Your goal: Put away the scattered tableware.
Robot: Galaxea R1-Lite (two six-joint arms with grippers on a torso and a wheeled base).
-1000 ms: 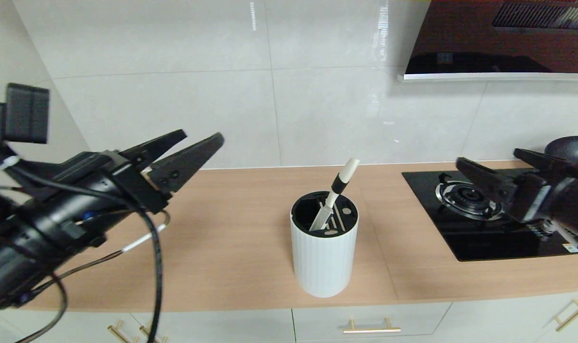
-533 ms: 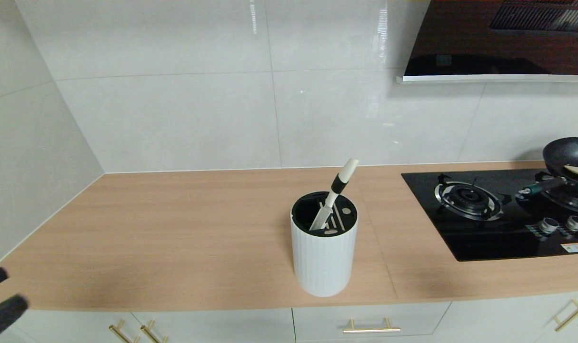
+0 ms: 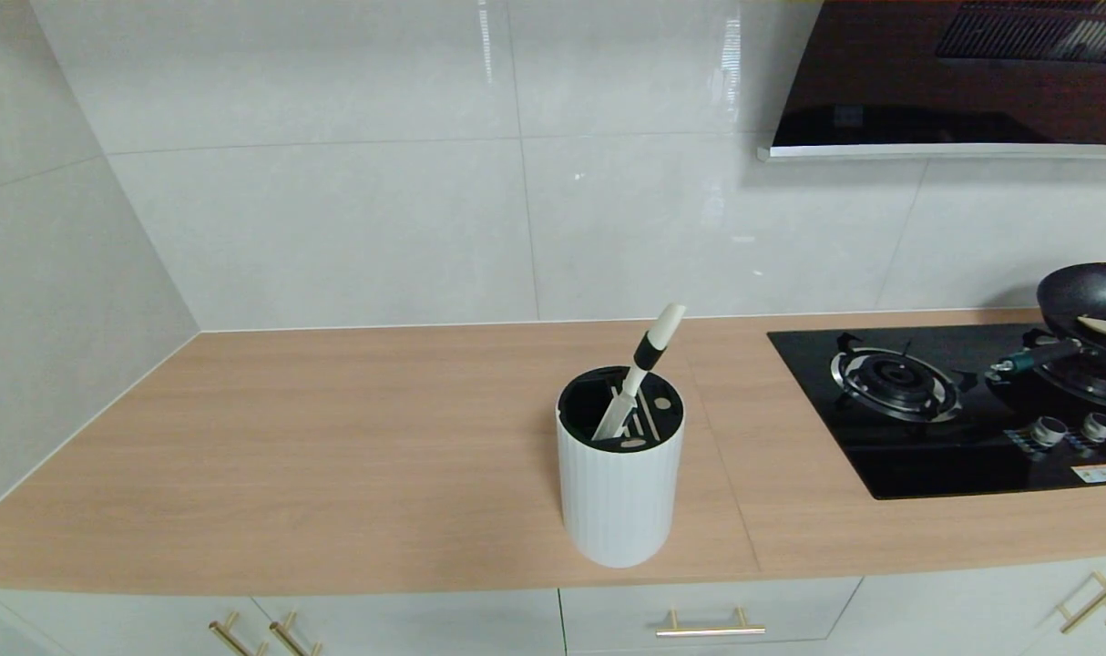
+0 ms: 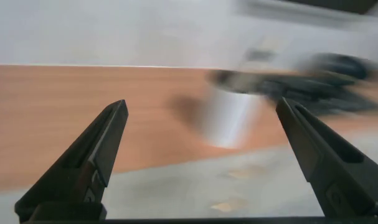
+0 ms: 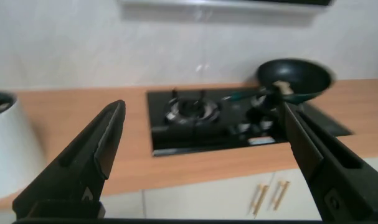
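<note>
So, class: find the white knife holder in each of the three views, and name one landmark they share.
Head view: the white knife holder stands mid-counter, left of the stove.
Left wrist view: blurred, the holder sits between the fingers of the open left gripper.
Right wrist view: the holder is cut off at the edge, outside the right gripper.
Shared landmark: the wooden countertop.

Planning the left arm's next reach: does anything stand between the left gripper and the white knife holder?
Nothing visible does: only wooden countertop lies between the open left gripper and the white knife holder.
</note>
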